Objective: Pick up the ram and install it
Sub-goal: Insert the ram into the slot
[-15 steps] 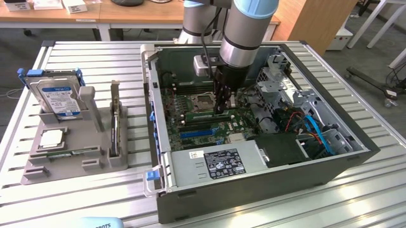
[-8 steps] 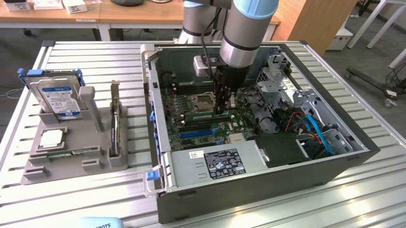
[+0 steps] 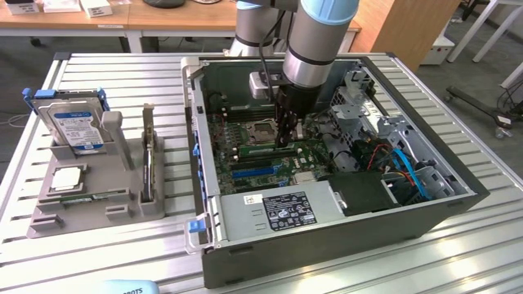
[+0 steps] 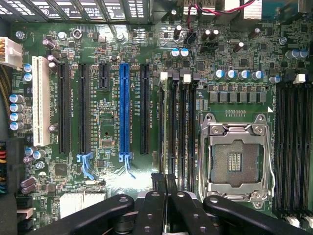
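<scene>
**The hand point(image 3: 285, 143) stands inside the computer case point(image 3: 327, 245), and so does the ram**

Item: ram, green stick, on edge at a memory slot in the computer case. Its long axis runs across the exterior view, left to right.
Bearing: at the hand, between its fingertips.
Hand: fingers pressed together, pinching the ram. It points straight down from an upright arm, at one end of the memory slots point(image 4: 178, 127)

Slatted metal tabletop point(image 3: 122, 79). Open computer case point(image 3: 327, 251), centre of the exterior view. Inside: green motherboard point(image 3: 237, 122), empty processor socket point(image 4: 234, 159), blue slot point(image 4: 124, 110), white slot point(image 4: 41, 100), labelled power supply point(image 3: 278, 211). Grey holder point(image 3: 78, 214), exterior view's left, carrying hard drive point(image 3: 75, 125), silver processor chip point(image 3: 67, 177), upright card point(image 3: 148, 153).
</scene>
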{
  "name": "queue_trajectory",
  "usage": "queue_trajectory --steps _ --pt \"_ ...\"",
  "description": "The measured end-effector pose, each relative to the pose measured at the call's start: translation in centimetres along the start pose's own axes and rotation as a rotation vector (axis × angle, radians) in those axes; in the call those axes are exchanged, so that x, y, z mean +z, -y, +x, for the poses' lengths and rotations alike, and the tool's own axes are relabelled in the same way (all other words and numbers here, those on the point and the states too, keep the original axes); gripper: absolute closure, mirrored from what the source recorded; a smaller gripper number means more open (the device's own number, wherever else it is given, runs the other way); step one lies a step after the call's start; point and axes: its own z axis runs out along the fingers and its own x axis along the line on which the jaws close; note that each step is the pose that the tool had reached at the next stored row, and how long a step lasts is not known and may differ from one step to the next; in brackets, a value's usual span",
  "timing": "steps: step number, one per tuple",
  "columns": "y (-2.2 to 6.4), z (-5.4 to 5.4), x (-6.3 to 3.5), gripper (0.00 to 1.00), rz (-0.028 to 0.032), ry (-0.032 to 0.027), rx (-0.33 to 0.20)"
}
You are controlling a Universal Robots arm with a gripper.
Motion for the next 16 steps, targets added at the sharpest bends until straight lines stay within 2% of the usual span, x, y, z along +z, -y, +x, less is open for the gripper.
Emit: queue_trajectory --steps 16 --pt "0.19 0.11 0.00 0.89 -0.0002 0.0000 -0.003"
